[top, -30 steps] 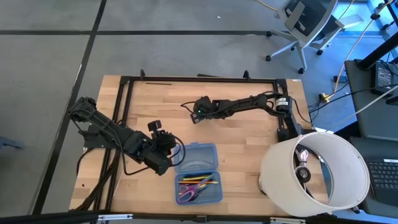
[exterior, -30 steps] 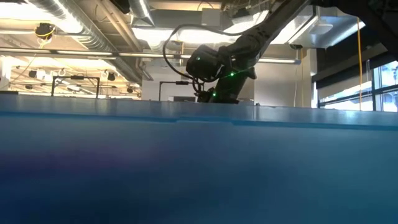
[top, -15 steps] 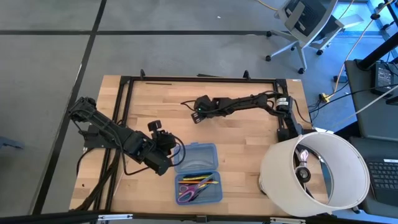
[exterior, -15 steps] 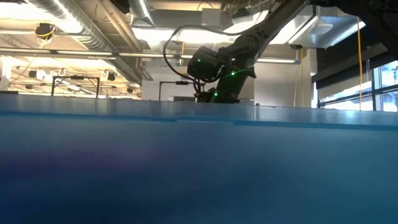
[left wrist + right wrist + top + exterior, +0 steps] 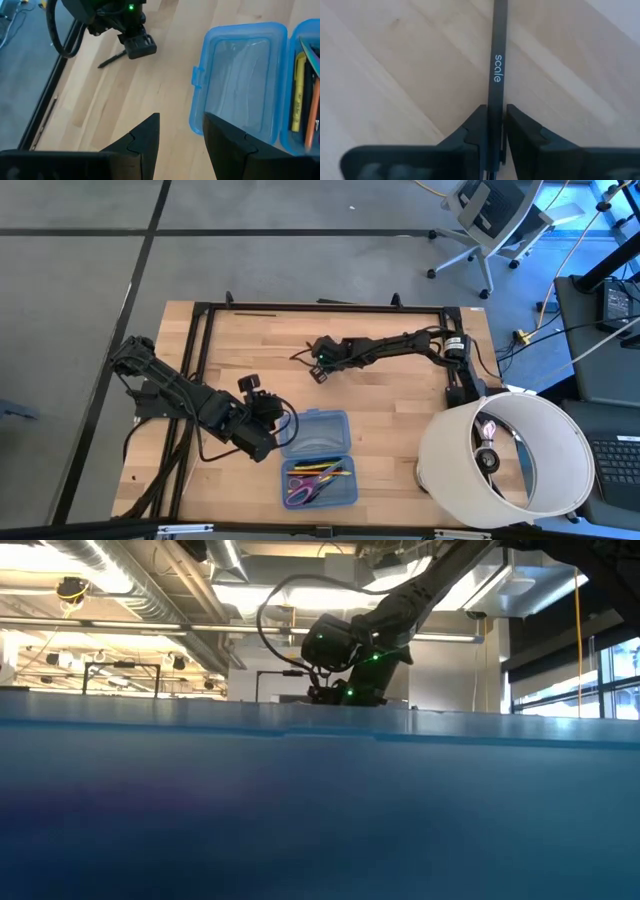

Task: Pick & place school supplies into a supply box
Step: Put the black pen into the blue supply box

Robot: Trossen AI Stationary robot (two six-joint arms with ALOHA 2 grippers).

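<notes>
The supply box (image 5: 318,460) lies open near the table's front middle. Its empty lid half (image 5: 240,80) is the farther one. The nearer half holds pencils, pens and purple scissors (image 5: 305,492). My left gripper (image 5: 181,120) stands open just left of the lid, over bare wood. At the far middle, my right gripper (image 5: 320,370) points down at the table and is shut on a black pen (image 5: 496,55) printed "scale". The pen lies flat on the wood, and its end sticks out beside the gripper (image 5: 111,59). My right gripper pinches the black pen's shaft (image 5: 493,117) between its two fingers (image 5: 476,127), one on each long side. The fingers come from above and lie across the pen. The pen lies flat on the table; which part of its length they hold I cannot tell.
A large white drum (image 5: 505,455) stands at the near right corner. A black frame (image 5: 320,308) runs around the table, with a thin dark stick (image 5: 255,313) by its far rail. In the low view the box's blue wall (image 5: 320,810) fills the lower half.
My right gripper has dipped a little toward the table at the far middle, and the cable above its wrist has bowed out. My left arm and the box have kept still.
</notes>
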